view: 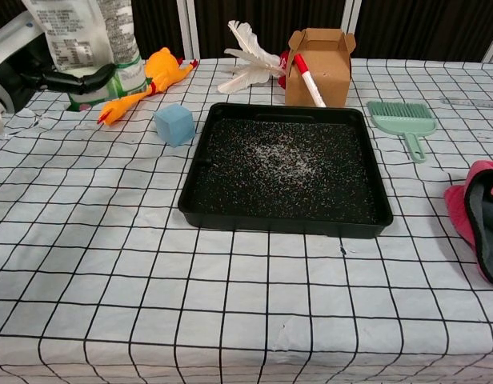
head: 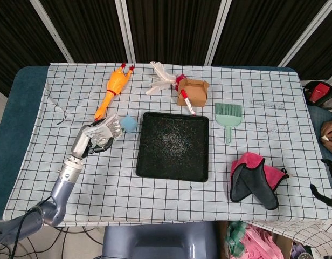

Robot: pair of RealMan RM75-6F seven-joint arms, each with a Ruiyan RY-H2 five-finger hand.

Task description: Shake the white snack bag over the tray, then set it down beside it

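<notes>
My left hand (head: 89,139) grips the white snack bag (head: 108,128) well to the left of the black tray (head: 147,168). The chest view shows the bag (view: 88,44) held upright above the cloth, white with small print and a green band low down, with the left hand (view: 26,66) wrapped around its lower left side. The tray (view: 200,172) lies at the table's middle with pale crumbs scattered over its floor. My right hand is at the right edge of the head view.
A blue cube (head: 129,123) stands between the bag and the tray. A yellow rubber chicken (head: 112,89), white feathers (head: 161,77), a cardboard box with a marker (head: 192,91), a green brush (head: 229,115) and a pink-and-grey cloth (head: 255,178) lie around the tray.
</notes>
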